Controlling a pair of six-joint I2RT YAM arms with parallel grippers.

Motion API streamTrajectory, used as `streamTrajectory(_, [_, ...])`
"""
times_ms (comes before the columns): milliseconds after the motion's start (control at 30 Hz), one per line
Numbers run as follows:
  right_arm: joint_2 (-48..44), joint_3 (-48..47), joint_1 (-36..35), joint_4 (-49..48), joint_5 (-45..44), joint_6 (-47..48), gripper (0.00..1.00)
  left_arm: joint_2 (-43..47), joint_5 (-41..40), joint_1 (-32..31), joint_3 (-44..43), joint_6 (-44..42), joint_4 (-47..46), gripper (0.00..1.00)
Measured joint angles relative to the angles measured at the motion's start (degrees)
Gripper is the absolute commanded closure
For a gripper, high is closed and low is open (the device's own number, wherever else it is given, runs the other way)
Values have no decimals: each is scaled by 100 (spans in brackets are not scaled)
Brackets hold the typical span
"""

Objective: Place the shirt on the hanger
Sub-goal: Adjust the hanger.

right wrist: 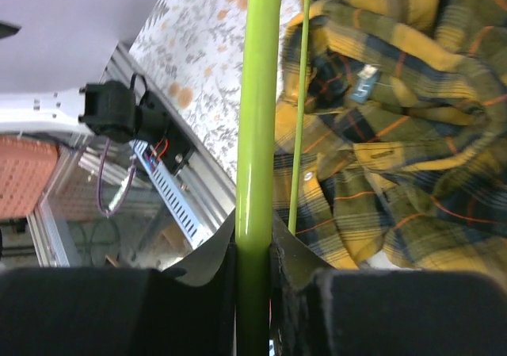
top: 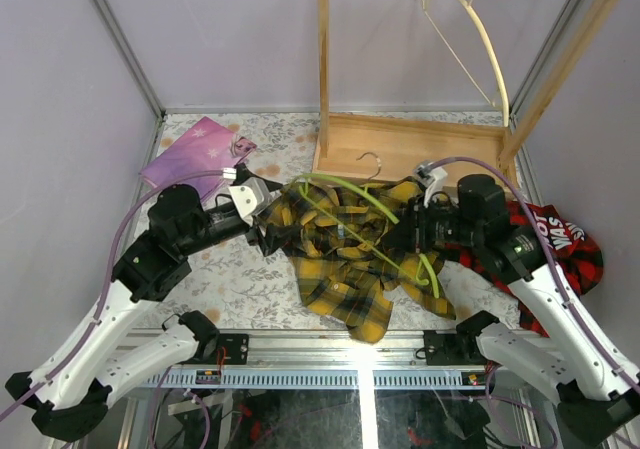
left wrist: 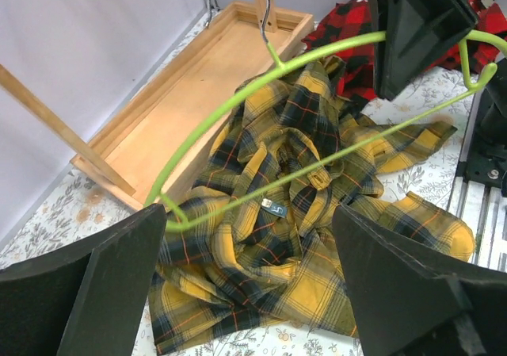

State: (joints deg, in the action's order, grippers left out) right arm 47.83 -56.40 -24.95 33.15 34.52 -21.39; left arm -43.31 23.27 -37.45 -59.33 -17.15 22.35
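Left wrist view: the left hand (left wrist: 249, 217) is seen released, its two fingers (left wrist: 95, 285) spread wide with nothing gripped between them. It is directed at the shirt (left wrist: 293, 237), which lies crumpled on the bench (top: 240, 279) with the collar and a small blue label (left wrist: 273, 207) turned upward. In the top external view this hand is located at the left edge of the shirt; contact with the fabric cannot be confirmed.

The right hand (right wrist: 255, 245) is clenched on the hanger (right wrist: 257, 94). In the right wrist view the pale green bar is clamped between the two fingers (right wrist: 212, 254). The hanger is held over the shirt, and its frame is seen lying across the top of the fabric. The lower bar is run diagonally across the collar area. The silver hook (left wrist: 261, 7) is pointed toward the wooden rack (top: 400, 139).

The rack is positioned at the far side of the bench, its tray base just beyond the shirt. A cream hanger (top: 480, 29) is hung from the rack's top rail. A red-and-black plaid garment (top: 570, 249) is bunched at the right of the bench, partly covered by the right arm. A purple card (top: 195, 154) is placed at the far left, well apart from the shirt.
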Motion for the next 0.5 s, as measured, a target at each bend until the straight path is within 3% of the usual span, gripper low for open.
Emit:
streamTrajectory(167, [142,-160,-940,-144,-389,-129,100,-122,127,0,-92,-118,72,13])
streamTrajectory(500, [96,-63,-1425,-774,-61,-190,100,59,636,0,-658,-315,354,13])
